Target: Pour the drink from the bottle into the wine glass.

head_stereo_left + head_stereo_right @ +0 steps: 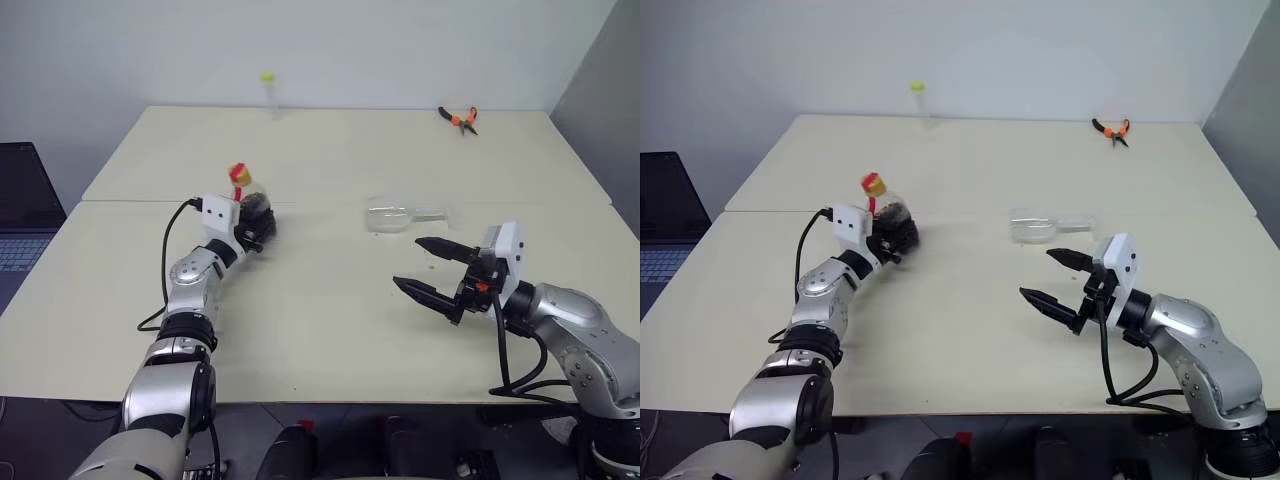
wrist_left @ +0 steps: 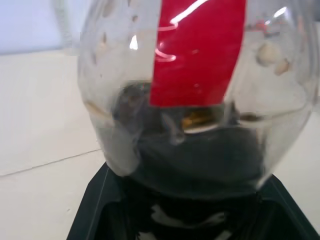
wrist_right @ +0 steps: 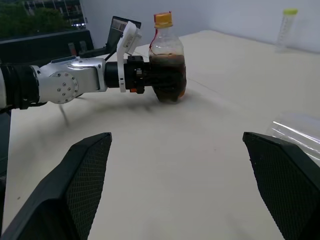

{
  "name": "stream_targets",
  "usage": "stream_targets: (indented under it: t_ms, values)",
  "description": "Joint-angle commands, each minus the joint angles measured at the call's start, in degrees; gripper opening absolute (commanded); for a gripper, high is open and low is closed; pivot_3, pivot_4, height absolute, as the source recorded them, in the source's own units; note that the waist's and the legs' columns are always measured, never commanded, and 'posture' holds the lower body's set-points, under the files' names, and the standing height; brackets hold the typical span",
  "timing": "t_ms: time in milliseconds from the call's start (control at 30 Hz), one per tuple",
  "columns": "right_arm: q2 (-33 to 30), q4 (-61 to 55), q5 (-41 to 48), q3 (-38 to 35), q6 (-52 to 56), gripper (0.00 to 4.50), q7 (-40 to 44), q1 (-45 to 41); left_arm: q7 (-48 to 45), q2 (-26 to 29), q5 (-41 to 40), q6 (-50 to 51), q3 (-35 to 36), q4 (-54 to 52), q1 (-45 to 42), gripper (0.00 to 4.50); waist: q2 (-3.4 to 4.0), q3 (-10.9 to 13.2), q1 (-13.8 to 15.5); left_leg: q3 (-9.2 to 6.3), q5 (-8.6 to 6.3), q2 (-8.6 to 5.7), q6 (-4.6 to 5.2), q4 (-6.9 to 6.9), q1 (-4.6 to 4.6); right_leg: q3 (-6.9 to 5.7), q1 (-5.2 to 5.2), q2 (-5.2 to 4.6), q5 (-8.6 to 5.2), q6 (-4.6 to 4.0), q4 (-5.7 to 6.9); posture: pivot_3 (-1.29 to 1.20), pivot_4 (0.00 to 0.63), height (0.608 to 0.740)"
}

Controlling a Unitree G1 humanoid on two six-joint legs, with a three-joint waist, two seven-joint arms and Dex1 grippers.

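The left gripper (image 3: 162,80) is clasping the bottle (image 3: 166,65) around its bulbous body, the black fingers pressing on either side of the lower half while the bottle is held up off the cream table (image 1: 330,330). The yellow cap (image 1: 239,172) is showing above the wrist, with the red label band running down from the neck. The drink (image 3: 169,75) — dark, cola-like — is filling roughly the lower half of the bottle.

The wine glass (image 1: 400,215) is lying on its side near the middle of the table, well apart from the bottle, its stem pointing toward the robot's right.

The right gripper (image 1: 428,270) is hovering above the table just in front of the fallen glass, its two black fingers spread wide and holding nothing.

Toward the far edge, a slim clear tube with a yellow-green cap (image 1: 268,92) is standing upright, and a pair of orange-handled pliers (image 1: 460,119) is lying at the far right — both well away from the arms.
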Motion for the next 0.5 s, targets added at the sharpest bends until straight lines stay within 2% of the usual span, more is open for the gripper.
stream_targets:
  t_ms: [33, 167, 300, 367, 500]
  values:
    - [-0.66, -5.52, 2.8, -3.39, 1.08, 4.5, -1.72, 1.74, -5.88, -0.99, -2.57, 4.67, -4.2, -16.17, 3.56, 1.8, 0.0, 0.0, 0.1, -0.01, 0.0, 0.0, 0.0, 0.0, -0.01, 0.01, 0.0, -0.01, 0.0, 0.0, -0.01, 0.0, 0.15, 0.74]
    - [-0.76, -12.07, 6.25, -5.76, 3.67, 4.5, -5.21, 5.42, -12.68, -1.25, -5.06, 14.19, -10.59, -30.46, 9.07, 1.8, 0.0, 0.0, 0.07, -0.02, -0.03, 0.04, 0.05, -0.01, 0.0, 0.03, 0.0, -0.05, 0.0, 0.0, -0.01, 0.0, 0.15, 0.74]
    - [-0.62, -16.9, 8.15, -6.31, 5.51, 4.5, -9.04, 7.53, -18.6, -0.3, -6.66, 22.15, -16.56, -40.03, 11.8, 1.8, 0.01, 0.0, 0.05, -0.05, -0.04, 0.07, 0.07, -0.01, 0.04, 0.0, 0.03, 0.01, 0.0, 0.0, 0.06, 0.0, 0.15, 0.74]
    - [-0.41, -19.19, 9.63, -7.09, 6.78, 4.5, -12.25, 7.22, -22.02, 0.71, -5.96, 24.76, -20.37, -42.75, 11.79, 1.8, 0.01, 0.0, -0.02, -0.05, -0.04, 0.08, 0.08, -0.01, 0.08, 0.01, 0.05, 0.07, 0.0, 0.0, 0.07, 0.0, 0.15, 0.74]
    - [-1.75, -22.05, 12.23, -7.36, 9.49, 4.5, -16.33, 6.52, -24.65, 1.72, -3.59, 25.5, -23.81, -41.51, 10.05, 1.8, 0.01, 0.0, -0.09, -0.03, -0.04, 0.07, 0.08, -0.02, 0.1, 0.01, 0.06, 0.12, -0.01, 0.0, 0.07, 0.0, 0.15, 0.74]
